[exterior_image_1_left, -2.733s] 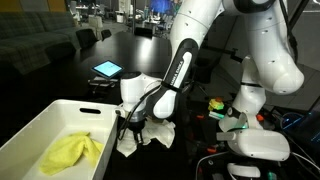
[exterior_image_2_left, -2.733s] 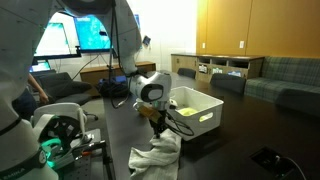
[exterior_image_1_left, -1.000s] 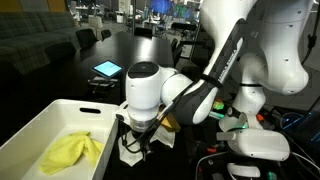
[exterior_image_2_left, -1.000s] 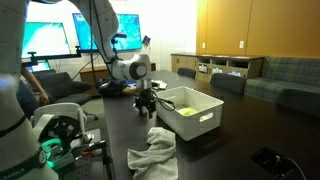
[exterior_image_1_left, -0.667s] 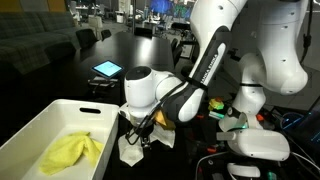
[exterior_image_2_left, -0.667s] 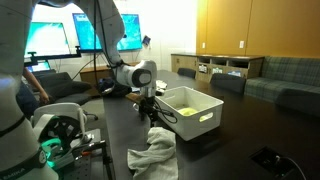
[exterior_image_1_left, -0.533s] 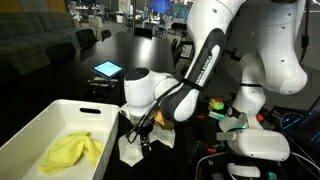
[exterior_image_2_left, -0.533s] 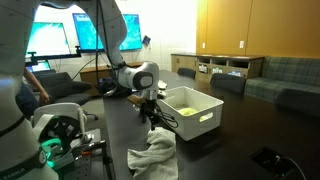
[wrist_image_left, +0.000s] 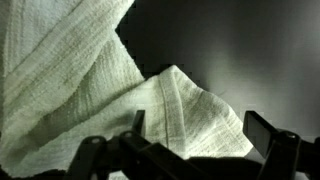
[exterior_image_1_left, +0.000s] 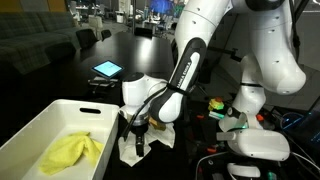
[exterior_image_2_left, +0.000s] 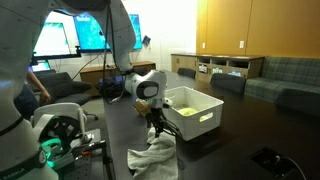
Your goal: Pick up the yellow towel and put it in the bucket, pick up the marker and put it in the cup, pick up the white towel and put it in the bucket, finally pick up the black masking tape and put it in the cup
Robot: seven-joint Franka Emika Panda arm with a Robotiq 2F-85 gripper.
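The white towel (exterior_image_1_left: pixel 141 147) lies crumpled on the dark table beside the bucket (exterior_image_1_left: pixel 40 125), a white bin. In the wrist view the white towel (wrist_image_left: pixel 90 90) fills the left and middle. The yellow towel (exterior_image_1_left: pixel 72 151) lies inside the bucket; in an exterior view it shows over the bucket's rim (exterior_image_2_left: pixel 185 112). My gripper (exterior_image_1_left: pixel 137 131) hangs just above the white towel (exterior_image_2_left: pixel 152 160), pointing down. In the wrist view the gripper (wrist_image_left: pixel 200 128) is open, its fingers (wrist_image_left: pixel 263 131) on either side of a raised fold. Marker, cup and black masking tape cannot be made out.
A lit tablet (exterior_image_1_left: pixel 106 69) lies on the table behind the arm. A white robot base with green lights (exterior_image_2_left: pixel 55 135) and cables stands close by, seen also as the white robot base (exterior_image_1_left: pixel 255 142) at right. Sofas and monitors ring the room.
The gripper has risen a little and shifted slightly over the white towel, and its jaws have spread wider. The yellow towel lies where it was; the white towel has shifted a little.
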